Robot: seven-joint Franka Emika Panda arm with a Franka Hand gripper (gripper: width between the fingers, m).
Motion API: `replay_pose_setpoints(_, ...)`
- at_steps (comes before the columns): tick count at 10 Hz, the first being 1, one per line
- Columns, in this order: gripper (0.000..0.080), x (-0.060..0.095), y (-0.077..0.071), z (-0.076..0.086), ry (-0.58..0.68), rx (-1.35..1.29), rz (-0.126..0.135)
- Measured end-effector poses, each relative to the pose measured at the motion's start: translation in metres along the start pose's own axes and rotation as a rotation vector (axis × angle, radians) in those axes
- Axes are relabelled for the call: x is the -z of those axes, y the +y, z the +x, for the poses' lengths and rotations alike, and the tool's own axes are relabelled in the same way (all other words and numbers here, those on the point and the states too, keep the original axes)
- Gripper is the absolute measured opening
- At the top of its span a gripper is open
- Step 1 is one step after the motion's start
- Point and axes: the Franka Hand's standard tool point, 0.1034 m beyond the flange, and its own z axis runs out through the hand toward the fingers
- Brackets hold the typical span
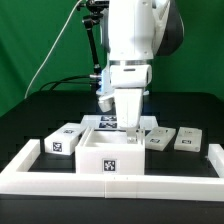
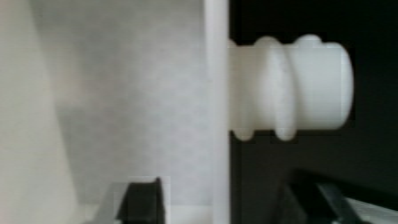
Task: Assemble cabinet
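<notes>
The cabinet body (image 1: 110, 152), a white open box with a fiducial tag on its front, stands in the middle just behind the front rail. My gripper (image 1: 124, 120) reaches down at its back wall. In the wrist view the gripper (image 2: 228, 202) straddles a white panel wall (image 2: 125, 100). One dark finger (image 2: 139, 200) lies over the white face. The other finger (image 2: 347, 200) is on the dark side, with a gap to the wall's edge. A white ribbed round peg (image 2: 302, 88) sticks out from that wall. The jaws look open.
A small tagged box part (image 1: 62, 141) lies at the exterior view's left of the body. Two tagged flat panels (image 1: 160, 137) (image 1: 189, 140) lie at its right. The marker board (image 1: 100, 123) lies behind. The white rail frame (image 1: 110, 182) borders the front and sides.
</notes>
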Motion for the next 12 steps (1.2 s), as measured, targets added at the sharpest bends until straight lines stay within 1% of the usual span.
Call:
replay_pose_setpoints(1,0.0287,0.000,0.000,0.000,0.000,0.000,0.000)
replay_pose_setpoints(2,0.0091,0.000,0.000,0.000,0.000,0.000,0.000)
replay_pose_setpoints(3,0.0034,0.000,0.000,0.000,0.000,0.000,0.000)
replay_pose_setpoints(8,0.0034,0.000,0.000,0.000,0.000,-0.001,0.000)
replay_pose_setpoints(9,0.0034,0.000,0.000,0.002,-0.005,0.013,0.014)
replay_pose_setpoints(11,0.0034,0.000,0.008,0.020,-0.038,0.097,0.091)
replay_pose_setpoints(12,0.0034,-0.001,0.015,0.030,-0.043,0.128,0.105)
